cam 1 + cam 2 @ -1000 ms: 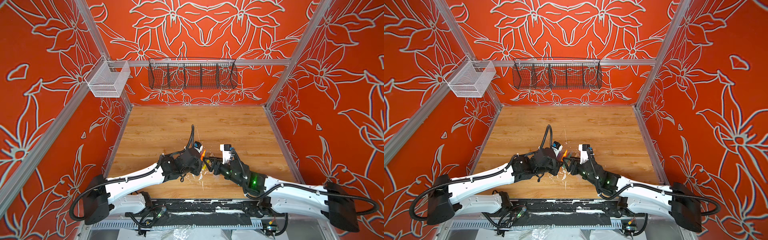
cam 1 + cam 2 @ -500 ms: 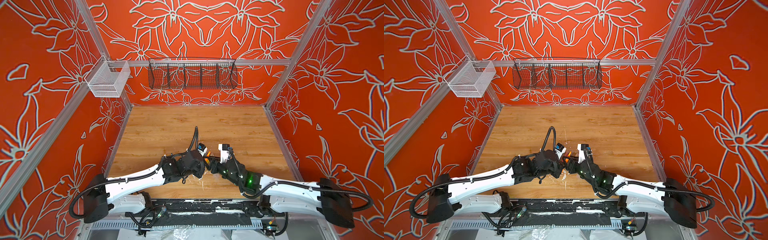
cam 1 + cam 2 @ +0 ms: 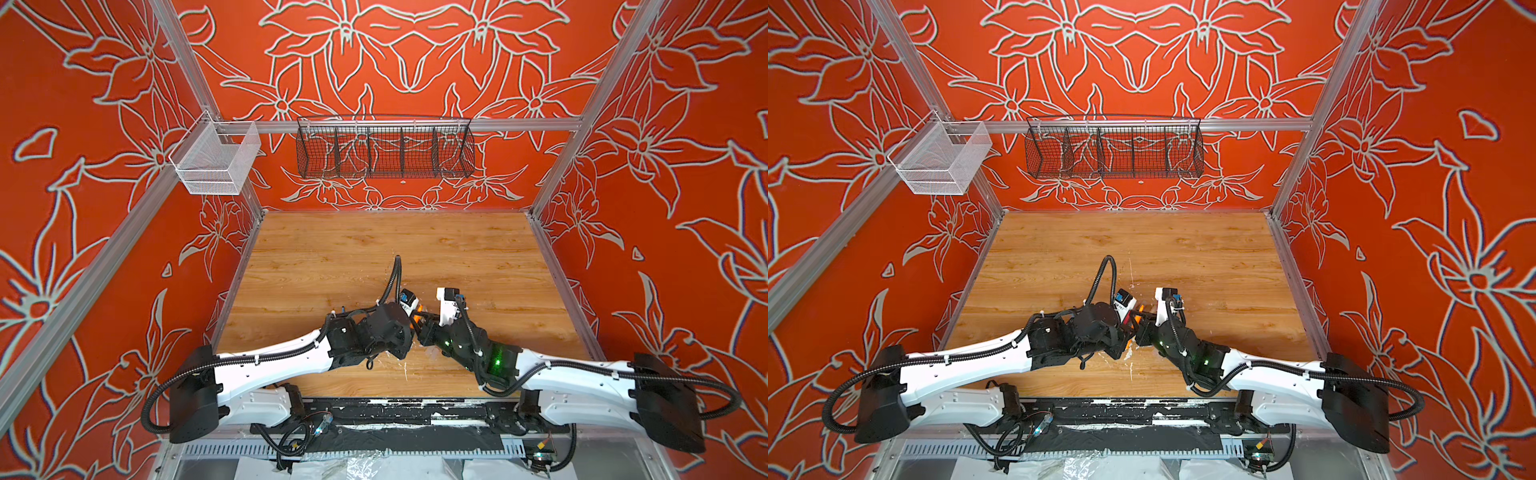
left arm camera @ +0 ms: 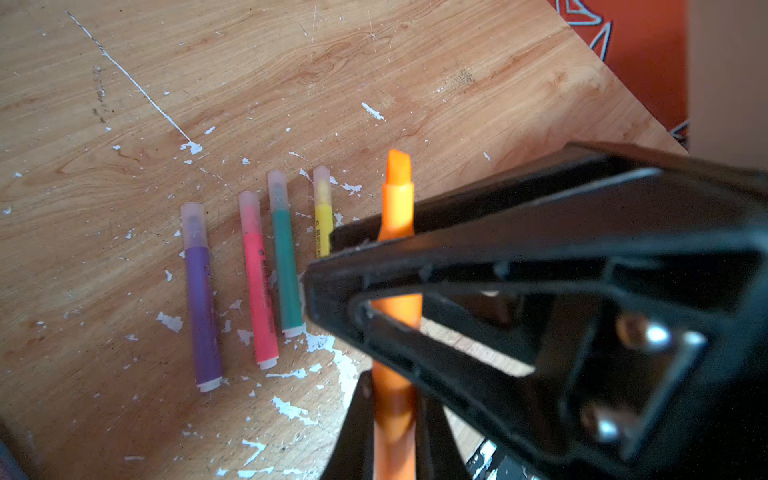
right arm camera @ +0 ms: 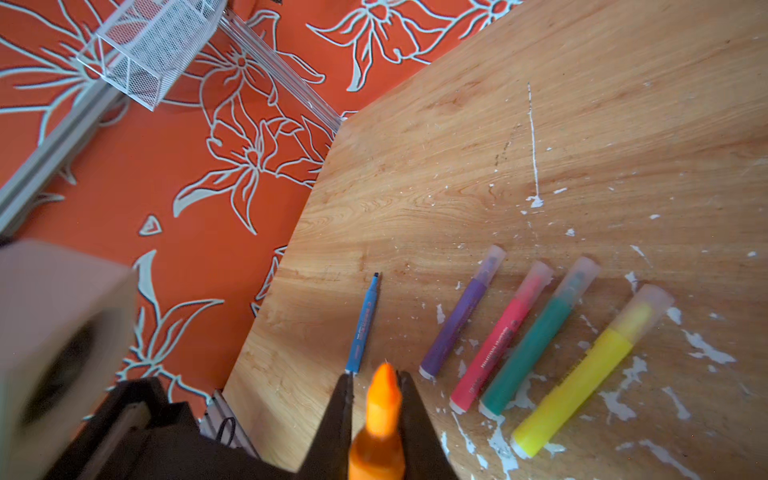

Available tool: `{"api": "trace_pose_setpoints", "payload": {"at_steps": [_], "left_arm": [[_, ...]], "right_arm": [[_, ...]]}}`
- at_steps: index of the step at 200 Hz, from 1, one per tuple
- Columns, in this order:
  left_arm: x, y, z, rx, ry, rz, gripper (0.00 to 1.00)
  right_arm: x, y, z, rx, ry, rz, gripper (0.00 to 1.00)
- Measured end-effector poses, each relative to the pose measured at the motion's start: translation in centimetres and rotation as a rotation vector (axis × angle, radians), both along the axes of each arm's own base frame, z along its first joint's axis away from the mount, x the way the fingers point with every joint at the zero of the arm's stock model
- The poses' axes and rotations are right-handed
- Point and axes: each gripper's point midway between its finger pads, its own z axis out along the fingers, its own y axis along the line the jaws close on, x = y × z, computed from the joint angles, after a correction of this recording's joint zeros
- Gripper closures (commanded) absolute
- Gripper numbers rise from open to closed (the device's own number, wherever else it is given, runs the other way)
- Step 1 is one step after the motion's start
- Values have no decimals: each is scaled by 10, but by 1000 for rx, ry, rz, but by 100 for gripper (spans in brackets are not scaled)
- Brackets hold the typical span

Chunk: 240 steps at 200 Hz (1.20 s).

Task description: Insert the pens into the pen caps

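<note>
The orange pen is uncapped and held in the air between both grippers. My left gripper is shut on its barrel. My right gripper is shut on its tip end, and its black body crosses the left wrist view. In both top views the two grippers meet over the table's near middle, with a bit of the orange pen showing. On the table lie the purple, pink, green and yellow pens, each wearing a clear pen cap. The blue pen lies uncapped beside them.
White paint flecks cover the wood round the pens. The blue pen lies to the left of the other pens. A white mesh basket and a black wire basket hang on the walls. The left wrist camera housing looms blurred beside my right gripper.
My right gripper has closed from open onto the orange pen, and the right arm has edged in toward the left gripper. The left gripper has stayed shut on the pen.
</note>
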Motion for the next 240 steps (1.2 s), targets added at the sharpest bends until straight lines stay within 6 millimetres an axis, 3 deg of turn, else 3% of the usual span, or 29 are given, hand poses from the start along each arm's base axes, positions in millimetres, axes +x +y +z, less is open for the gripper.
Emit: {"api": "trace_pose_setpoints", "payload": {"at_steps": [53, 165, 205, 240], "left_arm": [[3, -2, -1, 7, -15, 1, 83], [8, -11, -13, 24, -18, -4, 80], [10, -16, -10, 2, -36, -10, 75], [11, -17, -12, -8, -43, -11, 78]], "right_arm": [[0, 0, -1, 24, 12, -9, 100], [1, -7, -9, 43, 25, -38, 100], [-1, -12, 0, 112, 18, -47, 100], [-1, -12, 6, 168, 21, -50, 100]]}}
